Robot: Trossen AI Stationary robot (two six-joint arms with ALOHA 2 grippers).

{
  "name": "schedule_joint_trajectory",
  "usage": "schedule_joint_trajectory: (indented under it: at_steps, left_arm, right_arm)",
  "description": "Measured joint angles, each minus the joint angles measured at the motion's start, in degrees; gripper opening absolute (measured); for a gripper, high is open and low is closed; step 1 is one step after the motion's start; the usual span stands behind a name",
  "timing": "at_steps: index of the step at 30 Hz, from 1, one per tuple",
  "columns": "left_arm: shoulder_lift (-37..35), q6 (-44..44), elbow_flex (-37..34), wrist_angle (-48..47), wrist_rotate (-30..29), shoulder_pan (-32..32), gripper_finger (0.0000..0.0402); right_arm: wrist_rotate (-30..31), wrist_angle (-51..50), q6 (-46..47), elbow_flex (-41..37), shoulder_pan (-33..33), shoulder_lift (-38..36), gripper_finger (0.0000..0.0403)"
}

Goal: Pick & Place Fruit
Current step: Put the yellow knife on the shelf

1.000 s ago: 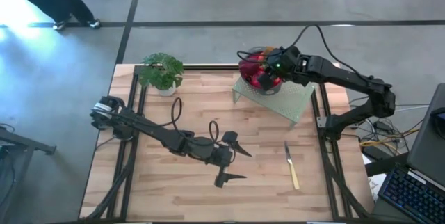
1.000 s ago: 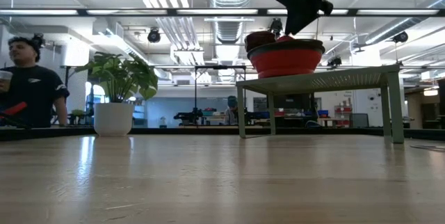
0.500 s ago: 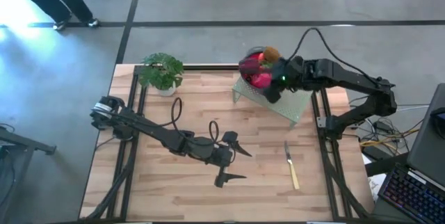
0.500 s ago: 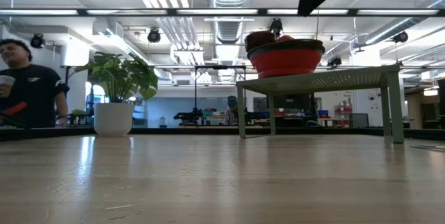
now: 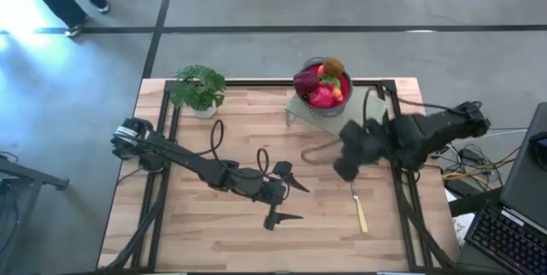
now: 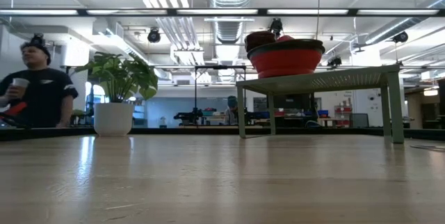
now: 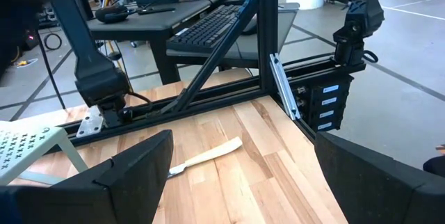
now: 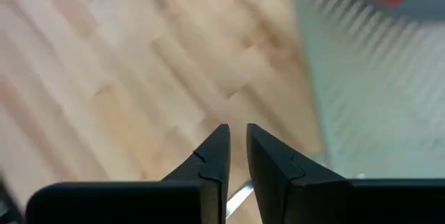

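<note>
A: Status from the left side of the table, please.

B: I have the potted plant [image 5: 198, 89] at the far left corner of the wooden table [image 5: 222, 232]. My left gripper [image 5: 283, 196] hovers near the table's middle, fingers spread wide with nothing between them. In its wrist view the fingers [image 7: 132, 175] frame the pale-handled knife [image 7: 206, 156] lying flat on the boards ahead.

A: Location of the fruit?

B: I see the fruit [image 5: 323, 85] heaped in the red bowl [image 5: 318, 97], which stands on the pale perforated stand [image 5: 301, 113] at the far edge, right of the plant. A brown piece sits on top of the heap, with red and orange pieces beside it. In the low view the bowl [image 6: 286, 58] shows on the stand [image 6: 316, 80], a dark fruit above its rim.

A: And the right side?

B: My right gripper [image 5: 345, 155] is above the table, just near of the stand and apart from the bowl, close to the knife [image 5: 358, 201]. Its fingers [image 8: 212, 156] are narrowed to a slim gap and hold nothing; bare boards show below them.

A: Anything beyond the table?

B: A person [image 6: 33, 88] stands at far left in the low view.
</note>
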Motion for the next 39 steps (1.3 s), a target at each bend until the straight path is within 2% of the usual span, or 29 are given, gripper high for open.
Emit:
schedule_joint_trajectory:
  at_steps: [5, 10, 16, 21, 26, 39]
  left_arm:
    - [0.0, 0.0, 0.0, 0.0, 0.0, -0.01, 0.0355]
    - [-0.02, 0.0, 0.0, 0.0, 0.0, -0.01, 0.0355]
    - [0.0, 0.0, 0.0, 0.0, 0.0, 0.0, 0.0355]
    - [0.0, 0.0, 0.0, 0.0, 0.0, 0.01, 0.0355]
    - [0.0, -0.01, 0.0, -0.02, 0.0, 0.0, 0.0355]
    - [0.0, -0.01, 0.0, 0.0, -0.02, 0.01, 0.0355]
  right_arm:
    - [1.1, -0.05, 11.12, -3.1, 10.24, 0.33, 0.0047]
    - [0.8, -0.15, 26.59, -8.15, 19.01, 0.9, 0.0056]
    - [-4.3, 0.21, 42.04, -12.7, 27.32, 3.32, 0.0077]
    - [-7.73, 0.41, 49.94, -14.44, 31.64, 7.07, 0.0101]
    - [-10.37, 2.35, 54.61, -14.65, 33.62, 11.31, 0.0131]
    - [-14.55, 11.77, 54.14, -15.29, 34.47, 21.4, 0.0203]
